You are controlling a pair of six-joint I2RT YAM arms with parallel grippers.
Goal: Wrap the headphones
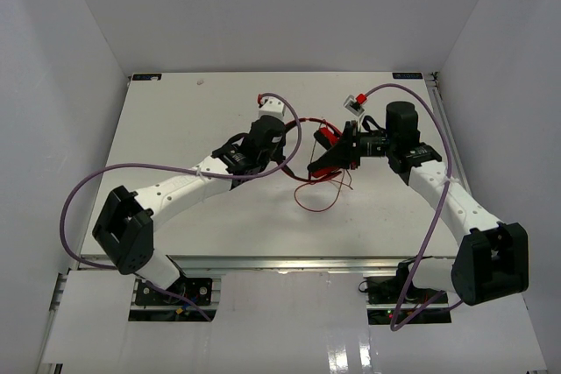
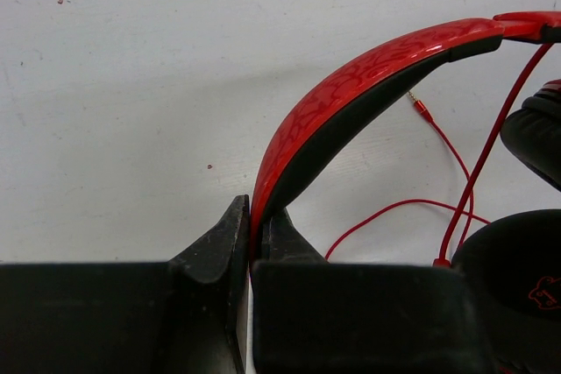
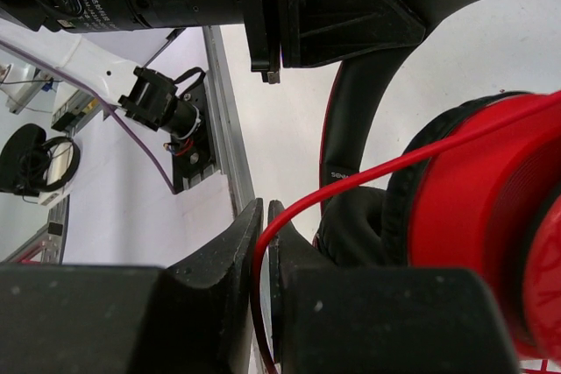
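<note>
The red headphones (image 1: 326,139) are held up above mid-table between my two grippers. My left gripper (image 1: 291,148) is shut on the headband; in the left wrist view its jaws (image 2: 252,213) pinch the red, black-lined band (image 2: 351,85). The cord's plug (image 2: 421,109) lies on the table beyond the band. My right gripper (image 1: 337,157) is shut on the thin red cord; in the right wrist view the cord (image 3: 368,181) runs from between the tips (image 3: 265,213) across a red earcup (image 3: 491,208). Loose cord loops (image 1: 320,201) lie in front of the headphones.
The white table (image 1: 193,102) has white walls at left, back and right. Thick purple robot cables (image 1: 96,183) arc over both arms. A small white and red fitting sits on the right wrist. The table's metal front rail (image 3: 223,111) shows in the right wrist view.
</note>
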